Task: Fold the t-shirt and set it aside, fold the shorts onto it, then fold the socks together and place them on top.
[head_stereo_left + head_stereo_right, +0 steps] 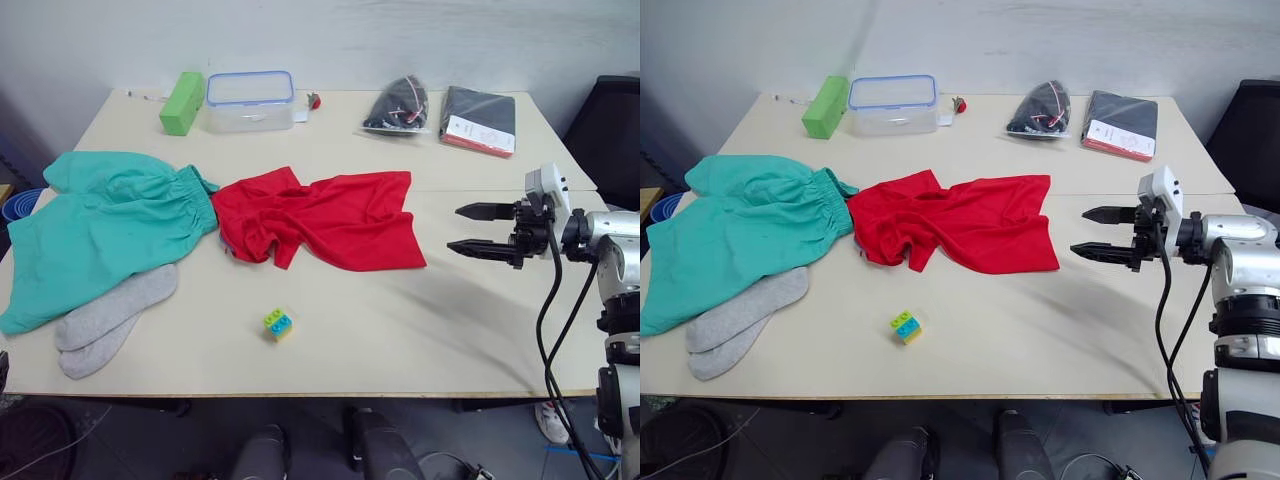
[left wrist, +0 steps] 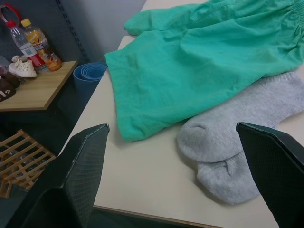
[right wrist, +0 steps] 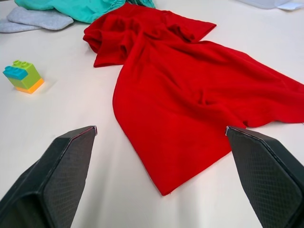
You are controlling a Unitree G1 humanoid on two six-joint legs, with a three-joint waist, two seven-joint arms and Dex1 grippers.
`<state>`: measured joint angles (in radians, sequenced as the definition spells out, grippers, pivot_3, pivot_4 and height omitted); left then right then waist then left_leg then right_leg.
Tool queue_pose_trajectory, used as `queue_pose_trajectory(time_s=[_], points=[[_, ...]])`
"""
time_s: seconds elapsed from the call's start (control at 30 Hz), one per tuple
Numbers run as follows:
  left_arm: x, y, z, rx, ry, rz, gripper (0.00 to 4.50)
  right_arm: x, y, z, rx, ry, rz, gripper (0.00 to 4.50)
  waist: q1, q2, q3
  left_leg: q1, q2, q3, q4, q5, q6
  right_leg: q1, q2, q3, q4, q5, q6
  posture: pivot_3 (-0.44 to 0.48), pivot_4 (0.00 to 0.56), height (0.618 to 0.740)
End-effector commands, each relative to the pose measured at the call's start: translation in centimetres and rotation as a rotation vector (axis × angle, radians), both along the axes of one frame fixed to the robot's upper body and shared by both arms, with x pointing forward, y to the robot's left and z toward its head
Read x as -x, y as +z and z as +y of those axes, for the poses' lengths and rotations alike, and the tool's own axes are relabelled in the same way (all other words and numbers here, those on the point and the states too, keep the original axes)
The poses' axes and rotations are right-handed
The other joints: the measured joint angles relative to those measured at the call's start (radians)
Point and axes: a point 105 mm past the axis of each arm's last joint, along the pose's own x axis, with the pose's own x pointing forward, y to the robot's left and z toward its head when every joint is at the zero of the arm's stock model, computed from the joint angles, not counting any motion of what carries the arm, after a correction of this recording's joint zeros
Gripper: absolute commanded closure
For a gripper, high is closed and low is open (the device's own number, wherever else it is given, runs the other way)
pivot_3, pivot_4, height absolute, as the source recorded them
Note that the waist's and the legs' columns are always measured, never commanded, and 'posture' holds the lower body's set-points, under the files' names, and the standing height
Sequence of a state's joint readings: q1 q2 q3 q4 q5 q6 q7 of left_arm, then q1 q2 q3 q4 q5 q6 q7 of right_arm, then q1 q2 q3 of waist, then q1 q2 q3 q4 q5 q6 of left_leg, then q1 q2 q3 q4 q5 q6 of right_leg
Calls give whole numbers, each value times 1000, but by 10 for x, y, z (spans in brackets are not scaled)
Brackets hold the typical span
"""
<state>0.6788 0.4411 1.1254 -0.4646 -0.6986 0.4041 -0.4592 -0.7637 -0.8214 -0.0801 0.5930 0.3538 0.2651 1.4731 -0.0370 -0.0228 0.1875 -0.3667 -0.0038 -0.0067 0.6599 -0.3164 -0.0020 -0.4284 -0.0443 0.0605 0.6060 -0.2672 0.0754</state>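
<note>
A crumpled red t-shirt (image 1: pixel 330 218) lies at the table's middle. Left of it the teal shorts (image 1: pixel 105 228) are spread out, their waistband touching the shirt. Two grey socks (image 1: pixel 108 318) lie side by side at the front left, partly under the shorts' leg. My right gripper (image 1: pixel 468 229) hovers open just right of the shirt's hem, pointing at it; in the right wrist view both fingers (image 3: pixel 57 175) flank the red t-shirt (image 3: pixel 190 109). My left gripper (image 2: pixel 173 130) is open off the table's left front corner, facing the socks (image 2: pixel 232 152) and shorts (image 2: pixel 199 71).
A small stack of coloured toy bricks (image 1: pixel 278 323) sits at the front middle. Along the back edge stand a green block (image 1: pixel 182 102), a clear lidded box (image 1: pixel 250 100), a black pouch (image 1: pixel 398 106) and a dark notebook (image 1: pixel 480 120). A side shelf (image 2: pixel 33 88) holds bottles.
</note>
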Motion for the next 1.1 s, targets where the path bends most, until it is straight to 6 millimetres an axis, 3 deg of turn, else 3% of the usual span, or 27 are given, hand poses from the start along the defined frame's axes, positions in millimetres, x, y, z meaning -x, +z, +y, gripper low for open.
queue_pose_trajectory(time_s=[0.03,0.17,0.47,0.6,0.73,0.83,1.0,1.1], points=[[4,9,-4,-29,-1,-16,0,1,12,5,-16,28,-38,63,0,0,0,0,0,0,0,0,0,0,0,0,0,0,0,0,150,740],[0,0,-11,-19,-29,10,0,2,12,4,-1,23,-39,63,0,0,0,0,0,0,0,0,0,0,0,0,0,0,0,0,150,740],[-12,1,-16,-22,-69,7,0,2,17,4,9,12,-58,63,-1,0,0,0,0,0,0,0,0,0,0,0,0,0,0,0,150,740],[-21,-3,-35,-29,-173,56,0,3,20,18,40,51,-98,63,-1,0,0,0,0,0,0,0,0,0,0,0,0,0,0,0,150,740],[-31,-9,-82,-10,-440,149,0,18,22,57,65,246,-90,63,-6,0,0,-1,0,0,0,0,0,0,0,0,0,0,0,0,150,740],[-24,-19,-122,-5,-709,291,0,34,19,101,102,465,-107,63,-19,0,0,-1,1,0,0,0,0,0,0,0,1,0,0,0,150,740],[-17,-19,-145,-3,-887,374,0,52,8,149,147,709,-131,63,-20,2,1,-1,1,-1,0,0,0,-2,1,-1,2,0,-1,0,150,740],[-16,-18,-149,-5,-931,389,0,63,-10,175,205,845,-163,63,-20,2,1,-1,1,-3,-1,0,-1,-2,1,-3,2,-1,-2,0,150,740]])
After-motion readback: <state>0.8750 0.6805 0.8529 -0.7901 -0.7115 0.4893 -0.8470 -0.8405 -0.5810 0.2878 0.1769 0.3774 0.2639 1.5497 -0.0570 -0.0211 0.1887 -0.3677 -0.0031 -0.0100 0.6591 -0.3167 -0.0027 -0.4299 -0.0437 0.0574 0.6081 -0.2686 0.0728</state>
